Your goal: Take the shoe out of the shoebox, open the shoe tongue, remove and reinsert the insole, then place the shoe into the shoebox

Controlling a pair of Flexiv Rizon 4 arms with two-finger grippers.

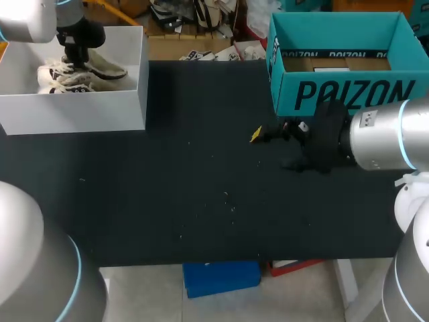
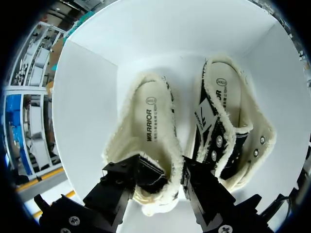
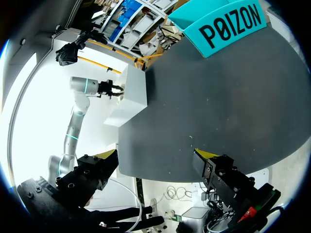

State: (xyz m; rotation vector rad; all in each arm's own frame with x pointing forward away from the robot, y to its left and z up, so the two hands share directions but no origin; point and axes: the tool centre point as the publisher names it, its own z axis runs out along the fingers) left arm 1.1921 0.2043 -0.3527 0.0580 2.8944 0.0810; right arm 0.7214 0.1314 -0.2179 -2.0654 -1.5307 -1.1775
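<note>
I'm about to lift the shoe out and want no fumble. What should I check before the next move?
1. Placement: left hand at the heel of one shoe in the white shoebox: ok.
2. Its hold on that shoe: cannot tell.
3. Clearance: second shoe lies right beside the left hand: not ok.
4. Spare: right hand open, empty: ok.
5. Landing: table under the right hand bare: ok.

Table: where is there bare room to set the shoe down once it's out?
The mat is bare between the white box and the right gripper, and along its near edge. Crowded: inside the white box, with both shoes and the left gripper; and before the teal box.
</note>
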